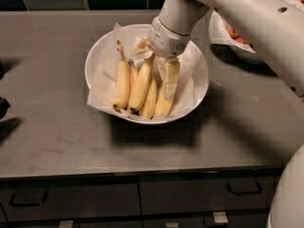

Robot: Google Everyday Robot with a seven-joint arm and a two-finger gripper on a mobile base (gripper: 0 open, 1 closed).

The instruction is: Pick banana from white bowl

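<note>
The white bowl [197, 87] with a crumpled paper liner stands mid-counter and holds several bananas side by side. The banana [122, 82] with the long thin stem and dark tip lies at the far left of the bunch. Beside it lie a short orange-tinged banana [134, 76], then two yellow ones [142, 87]. My gripper [170, 75] reaches down from the upper right into the bowl's right half. It sits on top of the rightmost, plumper banana [165, 103], apart from the long banana. The gripper hides that banana's upper part.
A second white bowl [223, 34] with red fruit stands at the back right, partly behind my arm. Dark tiles line the wall at the back. The counter's front edge has drawers [199, 194] below it. A dark object [3, 106] sits at the left edge.
</note>
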